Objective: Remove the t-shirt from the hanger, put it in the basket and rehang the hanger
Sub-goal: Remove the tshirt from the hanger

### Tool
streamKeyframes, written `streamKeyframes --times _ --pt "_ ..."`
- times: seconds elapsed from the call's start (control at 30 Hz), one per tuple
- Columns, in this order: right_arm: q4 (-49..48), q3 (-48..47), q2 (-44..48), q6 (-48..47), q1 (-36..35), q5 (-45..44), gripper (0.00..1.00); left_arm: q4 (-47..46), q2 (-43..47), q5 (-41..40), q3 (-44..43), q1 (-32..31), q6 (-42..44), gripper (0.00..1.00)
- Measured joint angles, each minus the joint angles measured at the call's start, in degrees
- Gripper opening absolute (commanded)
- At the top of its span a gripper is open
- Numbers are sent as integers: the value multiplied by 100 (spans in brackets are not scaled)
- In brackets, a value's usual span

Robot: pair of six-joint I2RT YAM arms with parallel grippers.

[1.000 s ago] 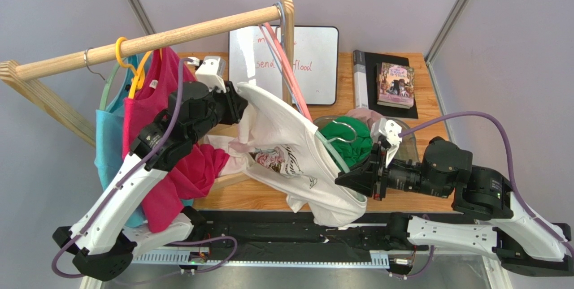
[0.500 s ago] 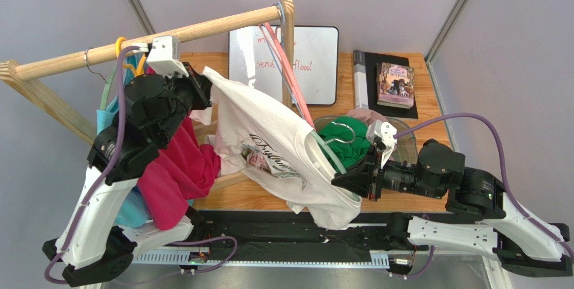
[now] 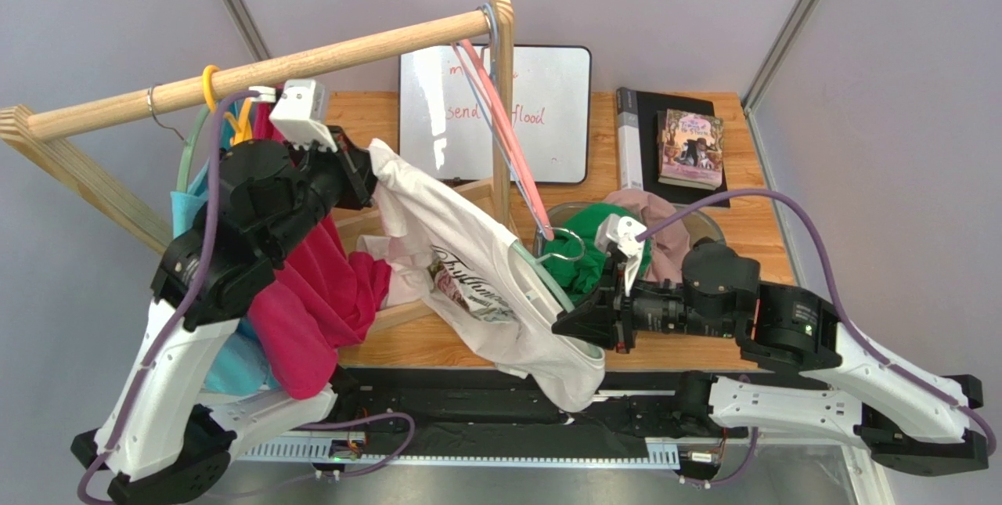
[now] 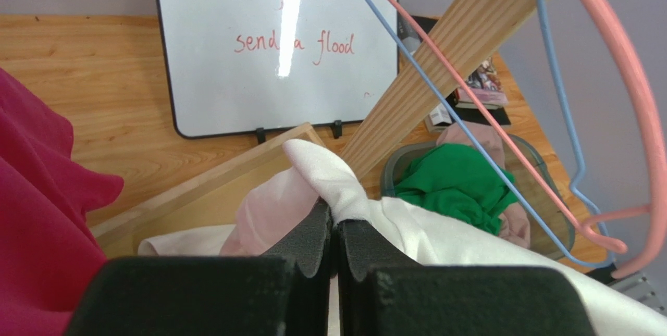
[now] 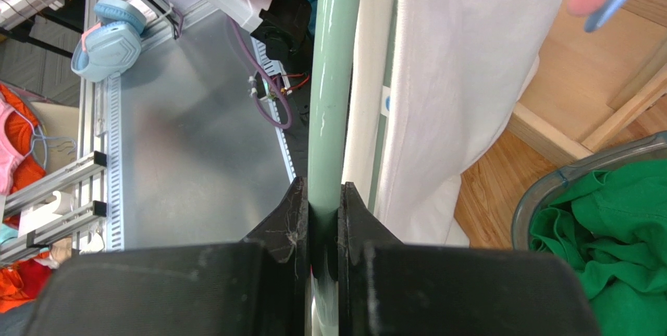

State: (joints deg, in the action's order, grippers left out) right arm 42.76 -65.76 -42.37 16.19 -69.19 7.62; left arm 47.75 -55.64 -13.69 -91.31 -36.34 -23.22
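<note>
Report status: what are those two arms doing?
Left gripper shut on white t-shirt. Right gripper shut on green hanger. Not off yet. Pink hanger hangs nearby.

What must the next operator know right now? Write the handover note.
Left gripper: jaws shut on a fold of the white printed cotton t-shirt, raised below the wooden rail.
Right gripper: jaws shut on the pale green plastic hanger, at the shirt's lower end.
Done: shirt stretched between both arms.
Left: hanger looks partly inside the shirt; pull them apart.
</note>
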Motion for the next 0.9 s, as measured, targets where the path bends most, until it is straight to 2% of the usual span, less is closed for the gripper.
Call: streamKeyframes --times 0.07,0.1,0.17,0.23,0.27,0.33,0.47,0.6,0.67,0.73,0.9 --pt "-20 -55 -168 -15 -15 17 0 2 166 190 -39 68 7 0" --pt "-11 -85 -223 -22 -17 26 0 2 227 273 -81 87 4 3" --pt "-15 -184 -323 -37 -37 26 0 -11 308 264 -105 107 -9 36" --pt "-31 -304 -411 -26 -44 -57 0 85 422 247 -107 90 -127 53" --pt "-26 -376 -476 13 -39 -190 0 179 487 216 -105 44 -271 56" --pt "-31 -452 -599 52 -31 -459 0 323 634 177 -74 -13 -396 58" --pt "11 -557 -850 120 2 -822 0 385 1150 264 380 -15 -688 53" --pt "24 -859 -1156 138 2 -992 0 -72 1556 1226 826 -17 -960 49" --pt "-33 -1038 -1364 133 2 -1056 0 -490 1556 1906 1108 -66 -1078 50" --pt "-44 -1248 -1600 133 2 -1095 0 -748 1445 2256 1329 -221 -1106 53" --pt "-166 -1694 -2229 131 2 -1165 0 -949 1102 2404 1521 -778 -986 56"
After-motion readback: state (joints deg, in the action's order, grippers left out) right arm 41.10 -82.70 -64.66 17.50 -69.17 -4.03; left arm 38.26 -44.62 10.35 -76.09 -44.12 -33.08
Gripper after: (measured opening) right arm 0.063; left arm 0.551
